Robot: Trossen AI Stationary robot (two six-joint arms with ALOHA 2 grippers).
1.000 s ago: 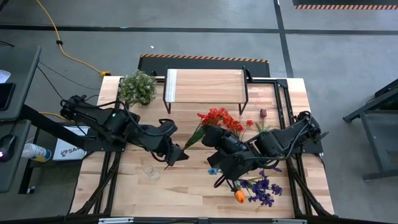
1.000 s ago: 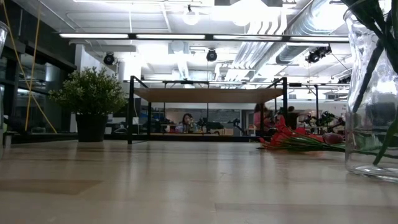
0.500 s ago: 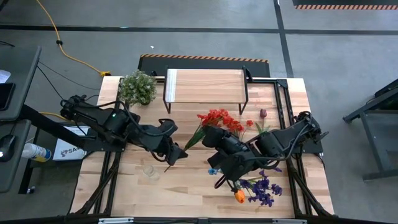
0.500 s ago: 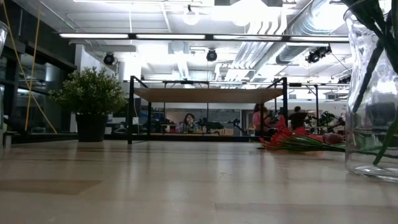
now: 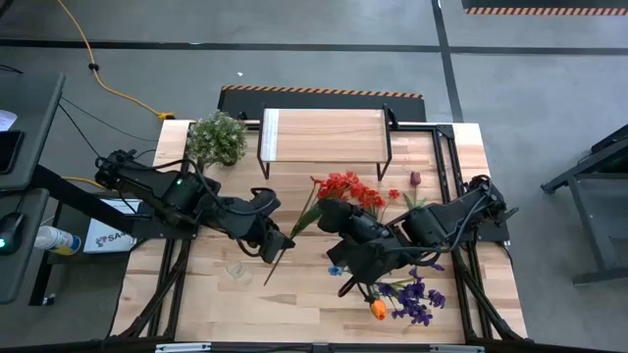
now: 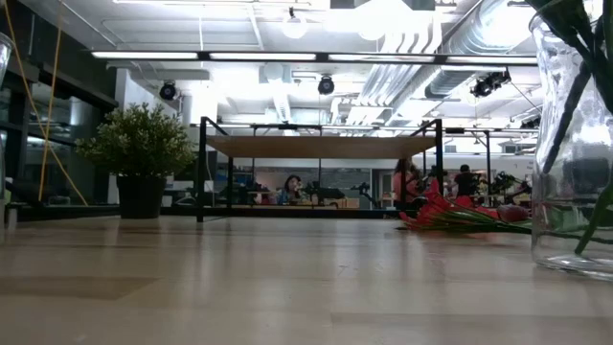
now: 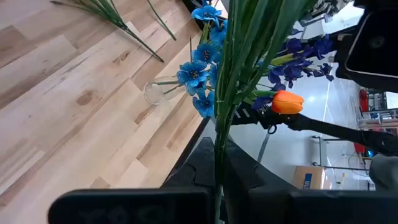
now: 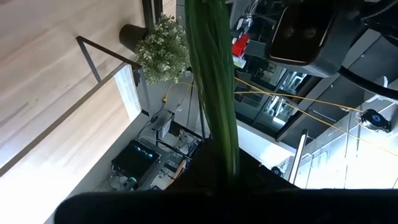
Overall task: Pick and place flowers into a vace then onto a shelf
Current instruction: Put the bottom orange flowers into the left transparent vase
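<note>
Fingers, left gripper (image 5: 275,247): clamped down tight on a green stem (image 5: 278,262) of the red flower bunch (image 5: 345,186), mid-table; the wrist view shows stems pinched right between the dark fingers.
Fingers, right gripper (image 5: 343,263): closed too, squeezing a thick bundle of green stems (image 8: 214,81), just right of the table's middle.
Flowers: red bunch lies on the wood near the shelf's right legs; blue blooms (image 7: 200,74), purple ones (image 5: 417,299) and an orange tulip (image 5: 378,310) sit near the front edge by the right arm; a dark red tulip (image 5: 414,178) lies apart, toward the right edge.
Vase: clear glass (image 6: 575,144), stems inside, seen close up in the low view.
Shelf (image 5: 324,135): back of table, wooden top bare.
Potted plant (image 5: 217,137): just left of the shelf.
Writing: white box (image 5: 106,235) under the left arm has lettering, can't read it all.
</note>
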